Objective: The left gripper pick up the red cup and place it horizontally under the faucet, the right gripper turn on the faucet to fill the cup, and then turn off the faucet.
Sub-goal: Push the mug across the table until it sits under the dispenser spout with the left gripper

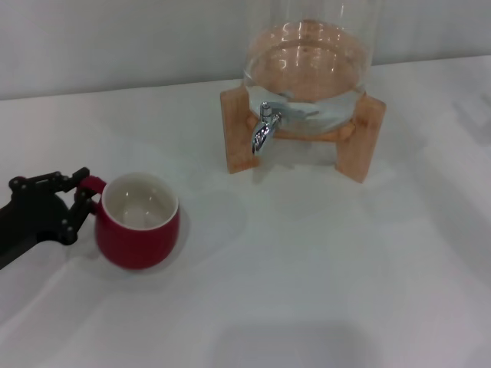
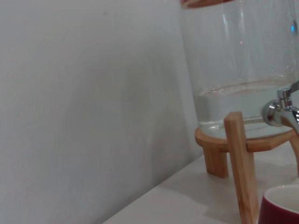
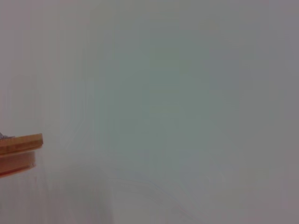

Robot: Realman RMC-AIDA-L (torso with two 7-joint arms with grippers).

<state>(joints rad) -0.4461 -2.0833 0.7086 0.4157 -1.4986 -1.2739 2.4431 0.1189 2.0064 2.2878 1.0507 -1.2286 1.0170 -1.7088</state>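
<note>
The red cup (image 1: 138, 230) is held upright just above the white table, white inside, with its small handle pointing toward my left gripper (image 1: 79, 203). That black claw sits at the table's left, fingers closed on the handle. The cup's rim (image 2: 280, 205) shows at the edge of the left wrist view. The chrome faucet (image 1: 265, 126) juts from the glass dispenser (image 1: 307, 69), well behind and to the right of the cup, and also shows as the faucet (image 2: 280, 109) from the left wrist. My right gripper is out of view.
The dispenser holds water and rests on a wooden stand (image 1: 238, 130) near the back wall. The stand's leg (image 2: 243, 163) rises just behind the cup. A wooden edge (image 3: 18, 142) shows in the right wrist view against a plain wall.
</note>
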